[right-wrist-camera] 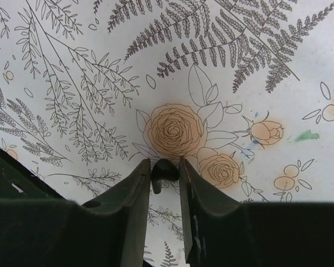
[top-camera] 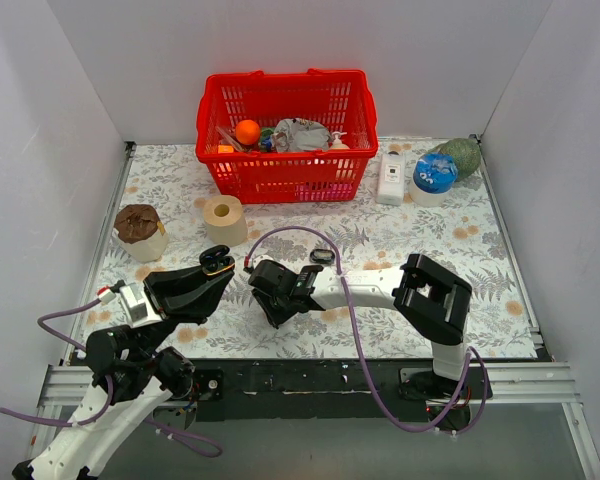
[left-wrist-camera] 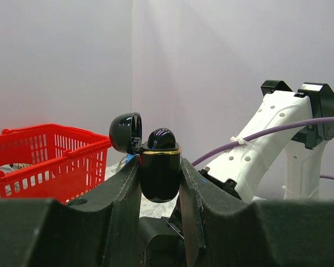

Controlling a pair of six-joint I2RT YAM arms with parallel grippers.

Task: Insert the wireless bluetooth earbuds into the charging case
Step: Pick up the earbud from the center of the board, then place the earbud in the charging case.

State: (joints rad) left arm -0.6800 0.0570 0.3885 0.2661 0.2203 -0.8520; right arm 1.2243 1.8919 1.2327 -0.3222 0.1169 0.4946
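Note:
My left gripper [left-wrist-camera: 160,178] is shut on the charging case [left-wrist-camera: 160,172], a glossy black case with a gold rim, held upright off the table with its lid [left-wrist-camera: 126,132] flipped open. From above, the case [top-camera: 217,262] sits at the tip of the left gripper [top-camera: 216,268]. My right gripper [right-wrist-camera: 165,173] points down at the floral table cover, its fingers pressed against both sides of a tiny black earbud [right-wrist-camera: 166,169] with a short stem. In the top view the right gripper [top-camera: 272,300] is low beside the left one, and the earbud is hidden there.
A red basket [top-camera: 285,170] with several items stands at the back. A tan tape roll [top-camera: 224,218] and a brown-topped cup [top-camera: 140,232] are at the left. A white bottle [top-camera: 391,177], a blue-lidded jar [top-camera: 435,178] and a green object [top-camera: 465,155] stand at the back right. A small dark loop [top-camera: 322,256] lies near the right arm.

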